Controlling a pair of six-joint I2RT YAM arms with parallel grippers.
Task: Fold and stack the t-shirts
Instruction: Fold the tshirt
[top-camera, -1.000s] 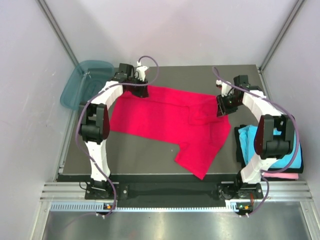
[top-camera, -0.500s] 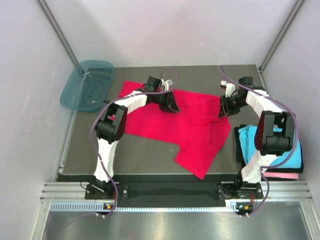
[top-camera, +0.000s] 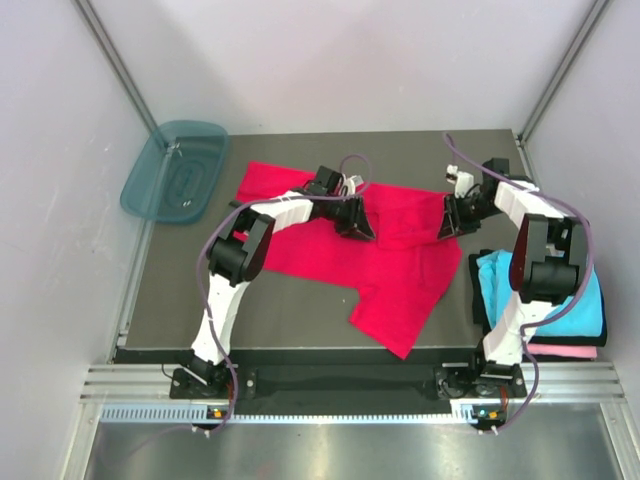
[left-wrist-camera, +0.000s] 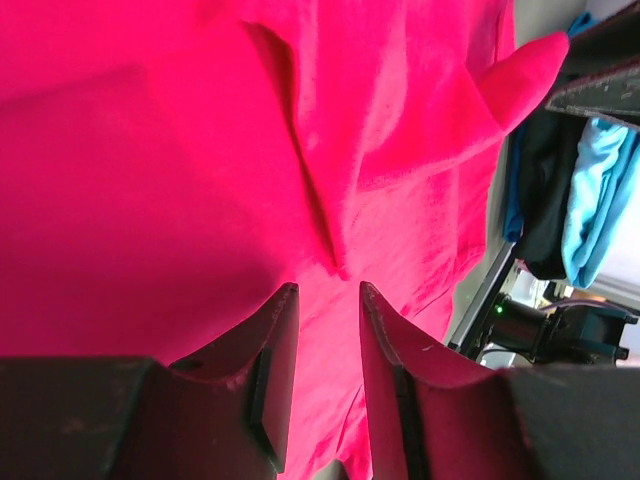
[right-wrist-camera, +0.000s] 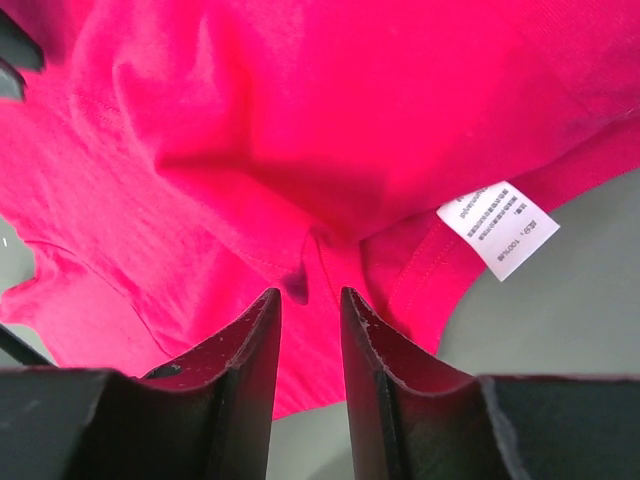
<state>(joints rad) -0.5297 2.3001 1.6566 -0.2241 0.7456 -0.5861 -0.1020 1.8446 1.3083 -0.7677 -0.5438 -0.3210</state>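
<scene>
The crimson red t-shirt (top-camera: 310, 250) lies spread and rumpled across the dark table, one part reaching toward the front edge. My left gripper (top-camera: 362, 228) hovers over the shirt's middle, its jaws slightly apart with only red cloth (left-wrist-camera: 200, 150) beneath them (left-wrist-camera: 328, 292). Over the shirt's right edge, my right gripper (top-camera: 447, 228) is also slightly open (right-wrist-camera: 310, 292), above a crease near the white tag (right-wrist-camera: 497, 228). At the right table edge, a cyan shirt (top-camera: 588, 305) lies on a black one, with a pink one (top-camera: 565, 351) beneath.
A teal translucent tub (top-camera: 175, 172) stands off the table's far left corner. White walls close in on both sides. The right arm's base partly hides the cyan and pink shirts. Bare grey table (right-wrist-camera: 590, 330) shows beside the tag.
My left gripper has swept from the shirt's far left corner rightward to its middle, leaving that corner lying flat. The right gripper has barely shifted.
</scene>
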